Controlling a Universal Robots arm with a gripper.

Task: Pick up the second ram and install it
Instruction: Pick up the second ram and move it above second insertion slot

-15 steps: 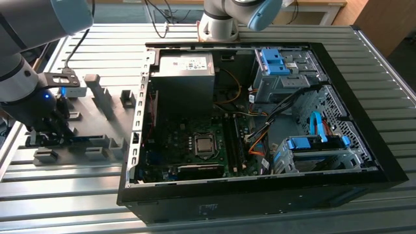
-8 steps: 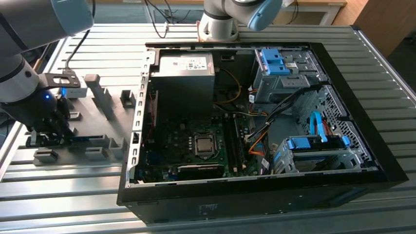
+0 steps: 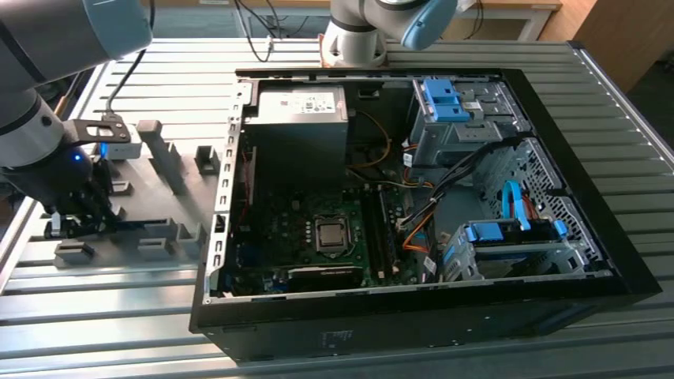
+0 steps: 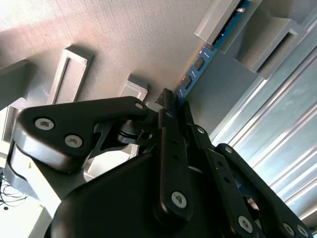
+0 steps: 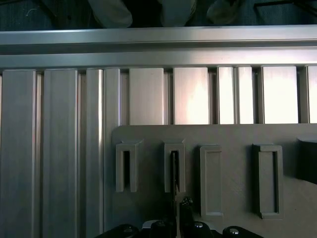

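Exterior view: the arm descends along the left edge of the frame, and its black gripper (image 3: 76, 219) sits low at the middle left, down among the posts of the grey slotted holder (image 3: 169, 162) that lies on the ribbed aluminium table (image 3: 106, 316). To the right of the holder, filling the centre and right of the frame, stands an open black computer case (image 3: 421, 316) with the dark green motherboard (image 3: 316, 237) exposed inside; the processor socket (image 3: 331, 234) lies at its centre and a grey power supply (image 3: 300, 106) sits above it.

Second wrist view: the gripper (image 4: 171, 101) occupies the lower half of the frame, its linkage drawn partly together so that the fingertips (image 4: 167, 97) stand part open around the near end of the second ram (image 4: 198, 62). The second ram is a thin blue-green strip standing on edge. It runs from the fingertips toward the upper right of the frame, where its far end passes between two grey posts of the slotted holder (image 4: 218, 20). The gripper is thus not yet closed on the stick while the stick is still seated in the holder.

First wrist view: the holder's plate (image 5: 237, 139) spans the lower right of the frame, carrying a row of upright slotted posts, and the fingertips (image 5: 184, 204) appear at the bottom centre, just below the post (image 5: 174, 168) whose slot holds a thin dark edge.
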